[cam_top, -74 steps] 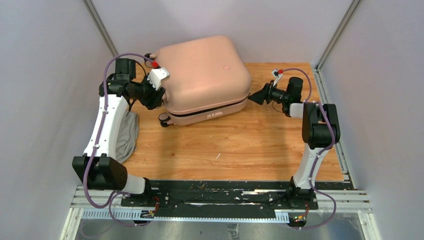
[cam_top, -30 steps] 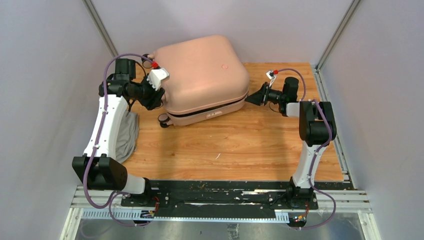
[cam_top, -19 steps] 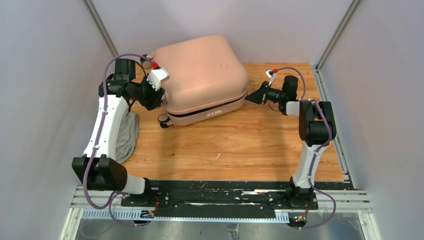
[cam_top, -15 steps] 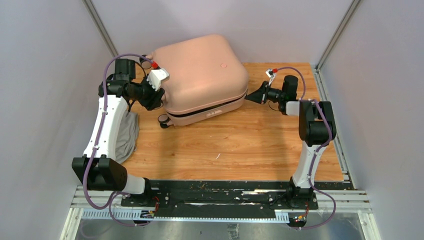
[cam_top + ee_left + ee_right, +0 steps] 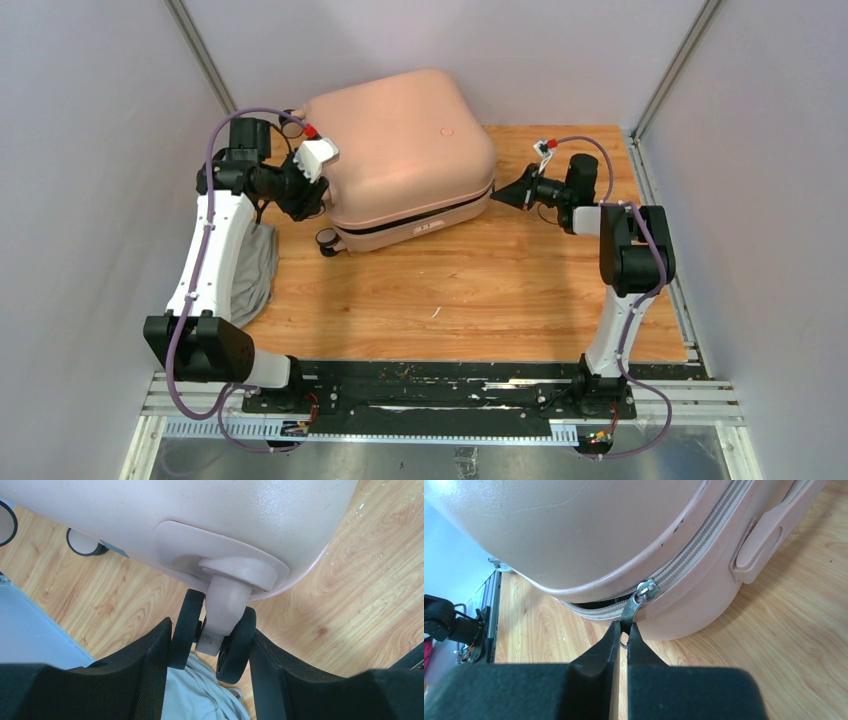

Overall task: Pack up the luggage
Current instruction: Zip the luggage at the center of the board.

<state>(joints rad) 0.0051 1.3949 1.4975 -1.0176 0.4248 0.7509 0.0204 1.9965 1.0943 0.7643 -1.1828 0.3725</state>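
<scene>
Compared with two and a half seconds back, the luggage has crept a touch toward 9 o'clock; the little dot on its lid sits slightly further left. The right arm has followed it in and, in the last half second, eased back out by a hair. The left arm has hardly budged.

The pale pink case lies flat at roughly 11 to 12 o'clock on the counter, lid up, and a dark gap runs along its 6 o'clock side where the zip is undone.

On the right wrist camera, the right end effector has its fingers pinched together on the zipper pull, right at the case's 3 o'clock corner. Closed zip teeth run on toward the pink handle, and the black gap opens the other way.

On the left wrist camera, the left end effector is clamped on a twin caster wheel at the case's 8 o'clock corner, one finger pressed against each black disc. A grey cloth lies just under that wheel, and from above it peeks out beneath the left arm at 9 o'clock.

The counter is warm wood-grain board with a small pale fleck near its middle. Plain pale walls close it in on three sides, with metal posts in the far corners, and a black base plate carries both arms at 6 o'clock.
</scene>
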